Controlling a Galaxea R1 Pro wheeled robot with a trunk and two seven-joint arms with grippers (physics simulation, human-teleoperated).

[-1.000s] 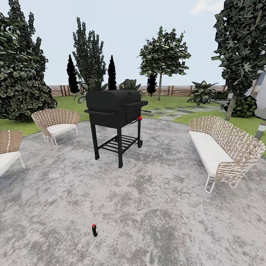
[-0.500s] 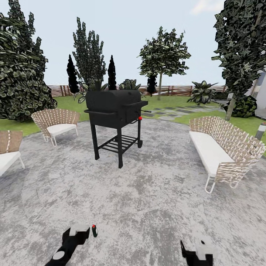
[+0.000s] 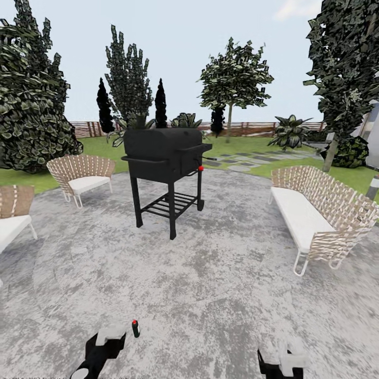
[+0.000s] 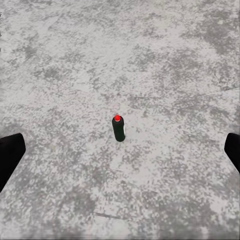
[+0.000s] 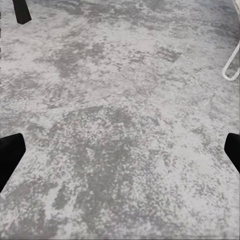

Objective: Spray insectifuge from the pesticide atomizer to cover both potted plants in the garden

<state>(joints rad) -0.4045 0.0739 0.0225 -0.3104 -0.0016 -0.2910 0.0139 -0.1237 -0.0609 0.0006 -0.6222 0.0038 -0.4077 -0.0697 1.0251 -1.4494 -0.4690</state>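
Both arms have just risen into the head view: the left gripper, jaws spread wide, hovers beside the pesticide atomizer standing upright on the paved ground. The right gripper hangs open, well apart. The pick-up looks about to begin.

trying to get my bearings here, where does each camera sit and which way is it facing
Head view: high on the robot, facing forward over the patio at the grill; both arms at its lower edge.
Left wrist view: looks down at the pesticide atomizer, fingertips spread wide.
Right wrist view: looks down at paving, fingertips apart.
Head and left wrist views share the atomizer.
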